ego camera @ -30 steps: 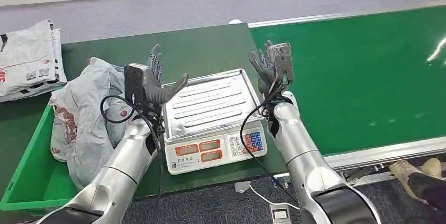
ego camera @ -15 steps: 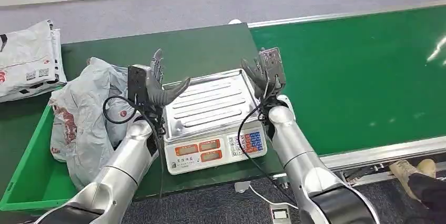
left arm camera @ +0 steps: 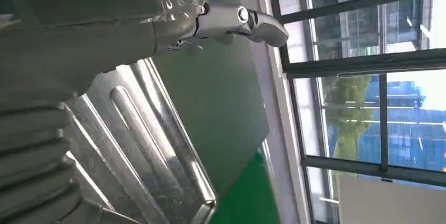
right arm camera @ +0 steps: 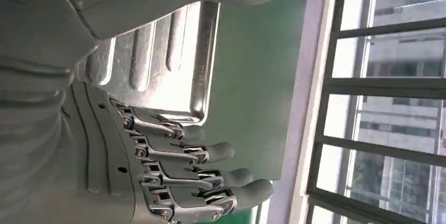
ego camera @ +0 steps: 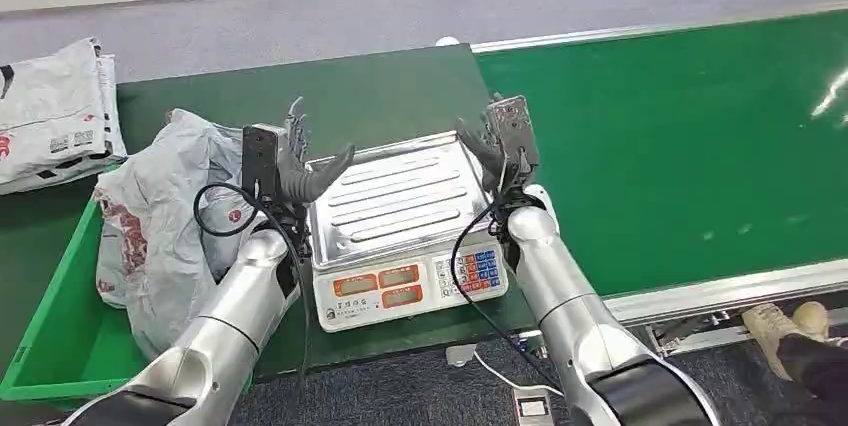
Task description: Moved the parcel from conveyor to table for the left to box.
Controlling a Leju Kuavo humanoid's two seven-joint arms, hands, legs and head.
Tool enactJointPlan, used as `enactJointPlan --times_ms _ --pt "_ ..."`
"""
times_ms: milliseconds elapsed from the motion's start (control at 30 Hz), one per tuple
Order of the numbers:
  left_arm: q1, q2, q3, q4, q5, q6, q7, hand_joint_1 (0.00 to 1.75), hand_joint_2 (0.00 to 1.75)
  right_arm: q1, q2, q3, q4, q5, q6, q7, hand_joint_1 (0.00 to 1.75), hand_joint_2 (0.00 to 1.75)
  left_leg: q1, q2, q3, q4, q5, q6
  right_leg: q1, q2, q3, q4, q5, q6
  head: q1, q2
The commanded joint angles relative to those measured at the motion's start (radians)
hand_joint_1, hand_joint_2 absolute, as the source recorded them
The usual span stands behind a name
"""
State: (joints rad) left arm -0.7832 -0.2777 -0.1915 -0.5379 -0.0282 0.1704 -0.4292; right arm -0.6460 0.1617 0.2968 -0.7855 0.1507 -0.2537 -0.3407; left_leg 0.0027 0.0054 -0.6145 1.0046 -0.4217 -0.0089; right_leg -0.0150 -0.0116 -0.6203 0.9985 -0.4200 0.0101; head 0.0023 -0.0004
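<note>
A white electronic weighing scale with a ribbed steel pan (ego camera: 400, 211) stands at the near edge of the dark green bench (ego camera: 380, 86). The left robot hand (ego camera: 300, 161) hovers at the pan's left edge, fingers apart, gripping nothing. The right robot hand (ego camera: 490, 141) hovers at the pan's right edge, fingers spread, likewise empty. The crumpled grey plastic parcel (ego camera: 165, 216) lies in the green plastic bin (ego camera: 60, 341), left of the scale. The green conveyor belt (ego camera: 680, 136) runs along the right.

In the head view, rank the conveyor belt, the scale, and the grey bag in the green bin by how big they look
1. conveyor belt
2. grey bag and scale: look alike in size, so no ranking between them.
</note>
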Motion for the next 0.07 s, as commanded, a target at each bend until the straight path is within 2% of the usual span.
enactJointPlan --times_ms 33,67 --pt "-0.068 0.021 -0.030 0.056 -0.011 0.047 0.033 0.00 1.75 -0.076 0.020 0.045 0.017 0.014 -0.033 0.036 0.00 1.75 0.001 0.002 0.003 0.001 -0.002 -0.001 0.001 0.003 0.003 0.000 -0.001 -0.002 0.000 0.000" --pt "-0.070 0.022 -0.025 0.056 -0.010 0.052 0.039 0.00 1.75 -0.081 0.021 0.050 0.018 0.022 -0.039 0.044 0.00 1.75 0.001 0.002 0.001 0.001 -0.002 0.000 0.001 0.003 0.001 0.001 -0.001 -0.001 0.000 0.000"
